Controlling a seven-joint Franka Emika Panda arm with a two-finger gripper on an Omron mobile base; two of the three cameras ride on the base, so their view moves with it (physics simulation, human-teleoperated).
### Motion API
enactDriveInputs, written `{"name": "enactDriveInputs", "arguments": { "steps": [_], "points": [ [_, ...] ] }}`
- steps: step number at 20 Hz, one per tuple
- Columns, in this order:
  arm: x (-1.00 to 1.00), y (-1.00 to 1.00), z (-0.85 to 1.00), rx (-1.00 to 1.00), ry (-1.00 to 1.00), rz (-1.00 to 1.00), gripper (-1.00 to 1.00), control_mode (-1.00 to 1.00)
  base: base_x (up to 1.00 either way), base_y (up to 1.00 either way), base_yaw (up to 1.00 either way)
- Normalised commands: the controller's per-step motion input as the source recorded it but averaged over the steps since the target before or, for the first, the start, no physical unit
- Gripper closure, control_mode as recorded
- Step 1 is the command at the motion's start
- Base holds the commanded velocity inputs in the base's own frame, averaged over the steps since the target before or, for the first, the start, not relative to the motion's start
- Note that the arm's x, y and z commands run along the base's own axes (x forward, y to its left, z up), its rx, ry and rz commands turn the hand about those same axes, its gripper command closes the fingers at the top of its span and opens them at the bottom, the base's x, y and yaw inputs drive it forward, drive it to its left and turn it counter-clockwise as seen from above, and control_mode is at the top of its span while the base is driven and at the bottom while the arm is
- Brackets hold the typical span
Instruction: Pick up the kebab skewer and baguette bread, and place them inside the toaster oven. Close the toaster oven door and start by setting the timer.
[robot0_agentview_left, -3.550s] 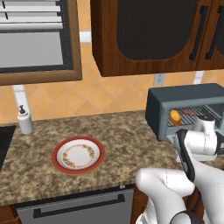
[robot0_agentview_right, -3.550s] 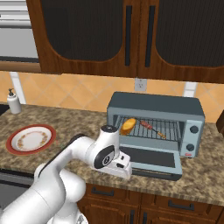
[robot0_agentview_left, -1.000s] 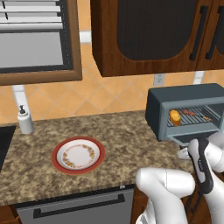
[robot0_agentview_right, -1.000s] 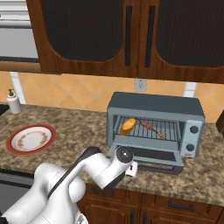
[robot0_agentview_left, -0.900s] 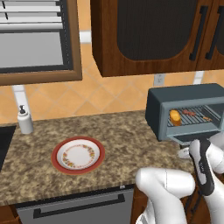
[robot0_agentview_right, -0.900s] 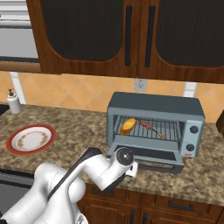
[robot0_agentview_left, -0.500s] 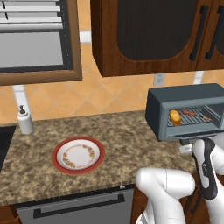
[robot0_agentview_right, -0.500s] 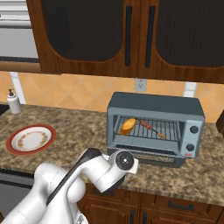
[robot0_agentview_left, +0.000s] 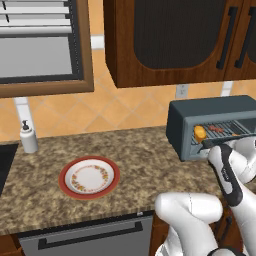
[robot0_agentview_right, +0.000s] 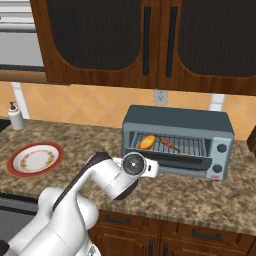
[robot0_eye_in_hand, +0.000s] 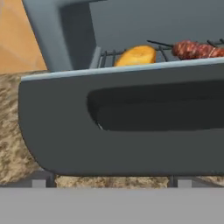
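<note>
the baguette bread and kebab skewer are seen on the rack inside the toaster oven, at twelve o'clock in the hand view. the toaster oven door is partly raised. the gripper is spread wide, grasping nothing; the door is best pushed from beneath, steadily, until shut.

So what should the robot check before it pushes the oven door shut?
1. Baguette bread on the rack inside the toaster oven: ok.
2. Kebab skewer on the rack beside it: ok.
3. Toaster oven door fully shut: not ok, it is part way up.
4. Nothing sticking out over the door edge: ok, as far as the hand view shows.
5. Jaws empty: ok, nothing is seen between them.
6. Plate out of the way: ok, far left on the counter.
</note>
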Motion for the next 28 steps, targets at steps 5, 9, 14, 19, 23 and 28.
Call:
{"name": "enactDriveInputs", "arguments": {
  "steps": [5, 9, 14, 19, 23, 28],
  "points": [
    [0.20, -0.50, 0.28, -0.13, 0.00, 0.00, -1.00, -1.00, 0.00, 0.00, 0.00],
    [0.10, -0.51, 0.30, -0.16, 0.02, 0.00, -1.00, -1.00, 0.00, 0.00, 0.00],
    [0.17, -0.22, 0.11, -0.19, 0.00, 0.00, -1.00, -1.00, 0.00, 0.00, 0.00],
    [0.39, -0.05, 0.00, -0.17, 0.00, 0.00, -1.00, -1.00, 0.00, 0.00, 0.00],
    [0.52, 0.00, 0.00, -0.10, 0.00, 0.00, -1.00, -1.00, 0.00, 0.00, 0.00],
    [0.38, -0.16, 0.11, -0.05, 0.05, 0.00, -1.00, -1.00, 0.00, 0.00, 0.00]
  ]
}}
